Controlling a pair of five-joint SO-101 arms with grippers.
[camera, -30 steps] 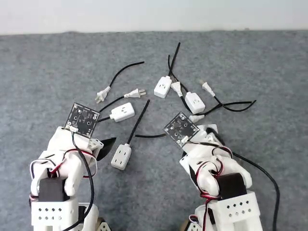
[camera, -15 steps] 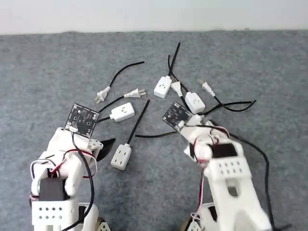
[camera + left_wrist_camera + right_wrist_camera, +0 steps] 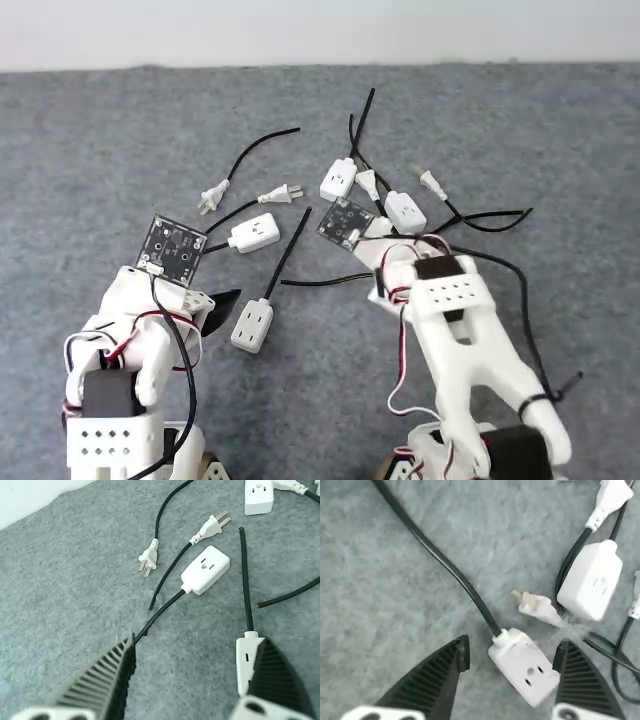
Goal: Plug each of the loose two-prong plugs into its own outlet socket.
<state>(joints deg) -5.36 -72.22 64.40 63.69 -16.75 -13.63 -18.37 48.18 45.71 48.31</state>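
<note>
1. From above: grey felt-like mat [image 3: 100,150] across the whole table, pale wall strip [image 3: 300,30] along its far edge. Scattered loose on the mat: a white two-prong plug [image 3: 212,197], a white block socket [image 3: 254,233] near it, more of both further along. Left arm [image 3: 130,340] folded low by the near edge; right arm [image 3: 460,320] stretched forward into the middle of the scatter.
2. Left wrist: left gripper [image 3: 197,642], black ribbed fingers spread wide over bare mat. Just beside one finger [image 3: 272,675], a long white socket [image 3: 246,656]. Farther off, the white block socket [image 3: 205,569], the white two-prong plug [image 3: 148,560] and a second white plug [image 3: 210,526], all unplugged.
3. Right wrist: right gripper [image 3: 515,642] likewise wide apart, straddling a small white corded socket [image 3: 527,670]; contact impossible to tell. Near it, a stubby white plug [image 3: 537,607], prongs bare, and a larger white socket [image 3: 592,580] beyond.
</note>
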